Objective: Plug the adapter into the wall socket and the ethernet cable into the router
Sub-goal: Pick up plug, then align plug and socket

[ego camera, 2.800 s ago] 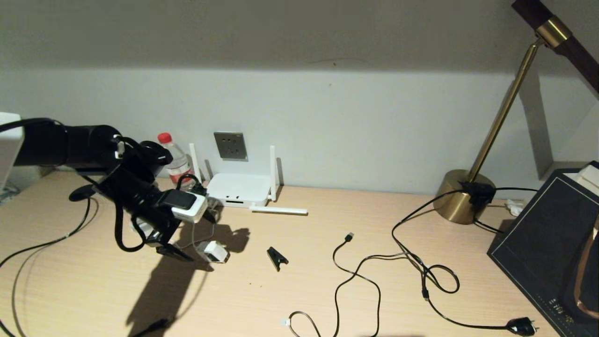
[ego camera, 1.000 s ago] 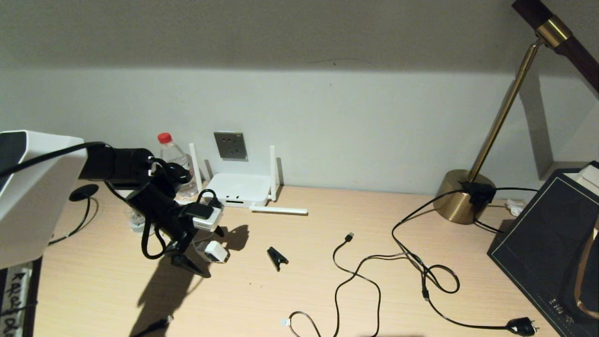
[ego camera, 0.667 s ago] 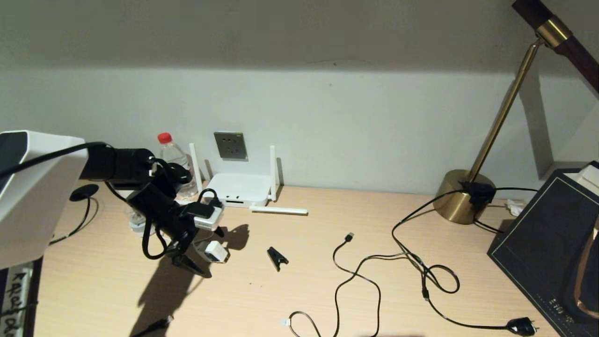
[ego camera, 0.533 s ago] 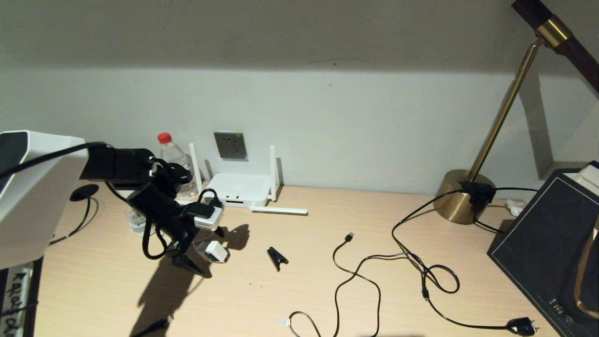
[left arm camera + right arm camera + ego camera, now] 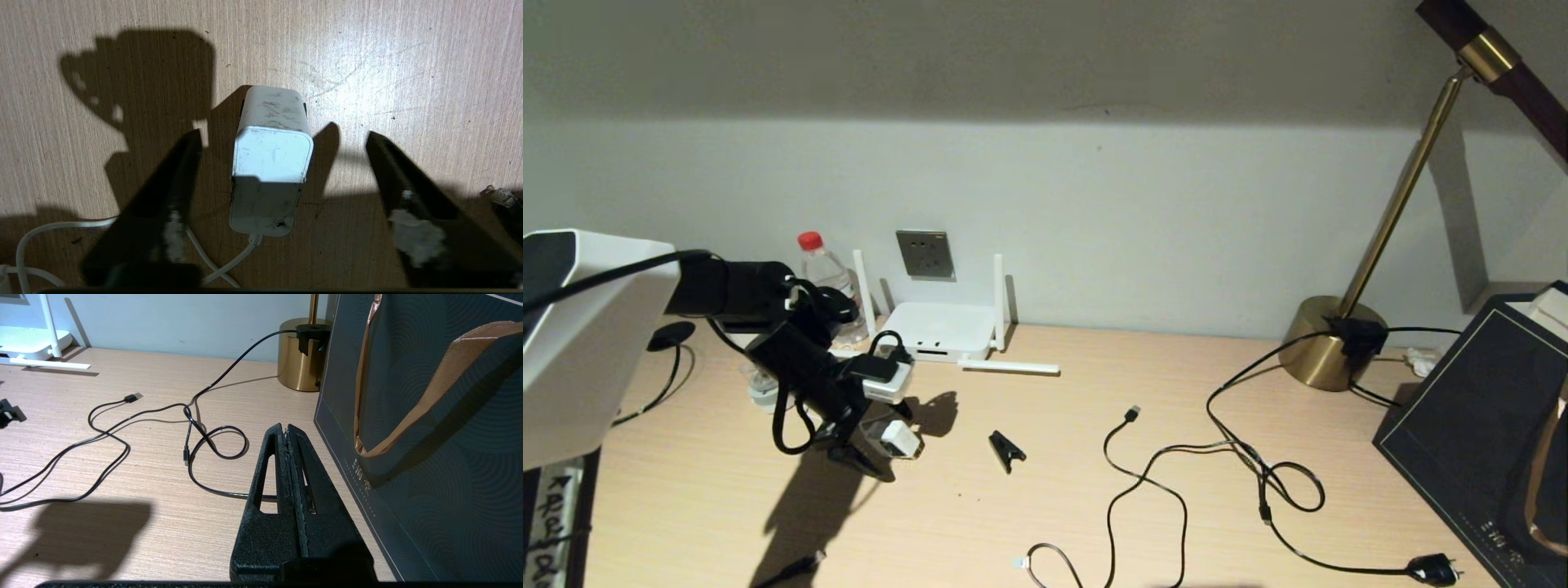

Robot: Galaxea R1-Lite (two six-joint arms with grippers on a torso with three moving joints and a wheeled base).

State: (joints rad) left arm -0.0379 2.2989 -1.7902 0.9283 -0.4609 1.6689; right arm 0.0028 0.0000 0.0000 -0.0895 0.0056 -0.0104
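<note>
White and hard, the adapter [image 5: 269, 157] lies on the desk [image 5: 1045, 490] between my left gripper's [image 5: 282, 179] open fingers, and I think it is light but slick, so I would pinch its flat sides, while my right gripper [image 5: 288, 435] rests clenched.

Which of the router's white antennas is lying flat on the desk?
The antenna in front of the router, stretching toward the right across the desk. The other two visible ones stand upright at the router's sides.

Dim, warm light from above throws hard shadows (sharp-edged) across the desk [image 5: 1045, 457].
</note>
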